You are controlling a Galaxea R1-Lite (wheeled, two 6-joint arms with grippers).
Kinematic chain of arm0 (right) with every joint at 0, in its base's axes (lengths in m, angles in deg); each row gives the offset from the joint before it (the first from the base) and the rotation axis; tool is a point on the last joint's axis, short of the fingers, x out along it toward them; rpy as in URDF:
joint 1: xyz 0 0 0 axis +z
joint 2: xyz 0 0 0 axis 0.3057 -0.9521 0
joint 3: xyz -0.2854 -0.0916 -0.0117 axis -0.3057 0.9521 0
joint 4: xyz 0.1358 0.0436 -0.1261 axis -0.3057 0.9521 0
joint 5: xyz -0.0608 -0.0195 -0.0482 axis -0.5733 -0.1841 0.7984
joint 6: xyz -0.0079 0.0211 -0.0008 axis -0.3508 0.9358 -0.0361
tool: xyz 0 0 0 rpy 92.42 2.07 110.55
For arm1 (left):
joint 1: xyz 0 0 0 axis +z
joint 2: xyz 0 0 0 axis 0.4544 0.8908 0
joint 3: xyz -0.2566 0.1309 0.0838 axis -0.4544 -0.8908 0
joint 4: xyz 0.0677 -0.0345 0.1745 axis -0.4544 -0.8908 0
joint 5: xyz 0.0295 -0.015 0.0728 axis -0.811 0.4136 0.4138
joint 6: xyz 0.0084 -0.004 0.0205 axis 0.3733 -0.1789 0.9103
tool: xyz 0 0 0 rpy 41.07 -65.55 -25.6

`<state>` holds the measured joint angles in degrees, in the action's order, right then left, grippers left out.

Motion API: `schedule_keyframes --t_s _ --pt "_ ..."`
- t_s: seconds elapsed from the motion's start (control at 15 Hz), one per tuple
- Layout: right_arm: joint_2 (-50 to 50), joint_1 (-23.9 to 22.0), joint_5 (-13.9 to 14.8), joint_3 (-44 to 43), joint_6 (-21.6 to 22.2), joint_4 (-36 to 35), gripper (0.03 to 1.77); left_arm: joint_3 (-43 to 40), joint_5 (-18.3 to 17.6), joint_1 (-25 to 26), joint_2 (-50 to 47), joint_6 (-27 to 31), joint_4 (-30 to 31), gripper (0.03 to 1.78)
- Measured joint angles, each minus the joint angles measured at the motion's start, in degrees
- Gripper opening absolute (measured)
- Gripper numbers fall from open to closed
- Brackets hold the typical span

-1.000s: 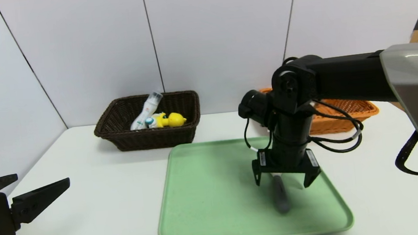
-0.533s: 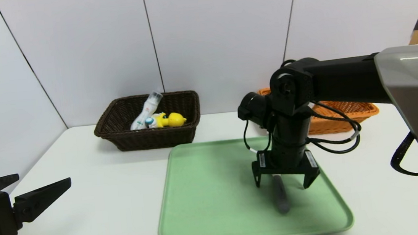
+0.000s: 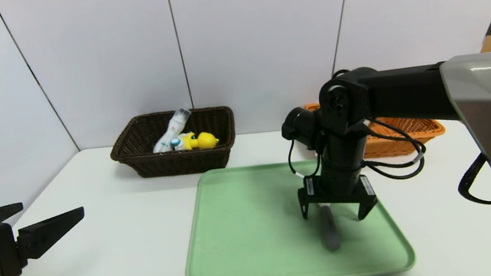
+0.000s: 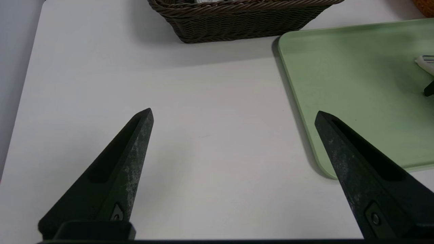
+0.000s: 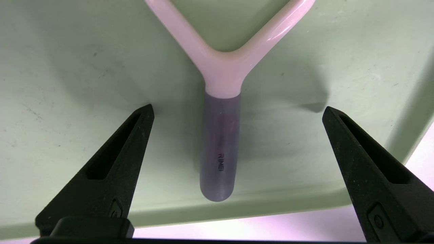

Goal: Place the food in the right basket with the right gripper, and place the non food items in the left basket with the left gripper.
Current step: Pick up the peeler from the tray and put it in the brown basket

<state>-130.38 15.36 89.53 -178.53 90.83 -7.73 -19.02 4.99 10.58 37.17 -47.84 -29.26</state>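
— Right gripper [image 3: 334,213]?
— Pointed straight down over the green tray [image 3: 245,228], fingers spread wide, gripping nothing. Straddling the peeler [image 3: 329,233]: grey handle flat on the tray between the two tips, clear of both, white Y-shaped head beyond them in the wrist view [image 5: 220,135].

— Left gripper [image 3: 33,224]?
— Off at the table's left edge, hanging above the bare white table [image 3: 115,240], also wide open and empty. Tray edge just past its right finger in its own wrist view.

— Left basket?
— Dark brown [image 3: 175,160], ahead of the left gripper and well apart from it, behind the tray's far left corner. Already holding the yellow duck toy [image 3: 198,141] and the clear bottle [image 3: 171,129], the bottle leaning against the back rim.

— Right basket?
— Orange wicker [image 3: 412,135], behind the right gripper, largely hidden by that arm's wrist and cables.

— The food?
— Cannot tell; nothing of it showing in any view.
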Motion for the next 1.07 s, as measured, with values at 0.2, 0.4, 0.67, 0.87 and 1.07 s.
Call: schedule_keyframes --t_s 0.2,0.4,0.67,0.87,1.07 --pt "0.0 -0.15 0.05 0.02 -0.15 0.0 1.71 0.15 0.0 -0.04 0.28 -0.04 0.02 1.69" --pt "-0.11 -0.3 0.05 0.02 -0.17 -0.04 1.71 0.22 0.0 -0.04 0.44 0.0 0.0 1.69" --pt "-0.41 -0.3 -0.02 -0.01 -0.17 -0.17 1.71 0.15 0.0 -0.01 0.48 -0.11 -0.02 1.69" --pt "-0.51 -0.3 -0.02 0.0 -0.12 -0.28 1.71 0.11 0.0 -0.04 0.59 -0.11 0.57 1.69" --pt "-0.68 -0.3 -0.15 0.0 -0.06 -0.41 1.71 -0.07 0.0 -0.01 0.94 -0.01 1.9 1.69"
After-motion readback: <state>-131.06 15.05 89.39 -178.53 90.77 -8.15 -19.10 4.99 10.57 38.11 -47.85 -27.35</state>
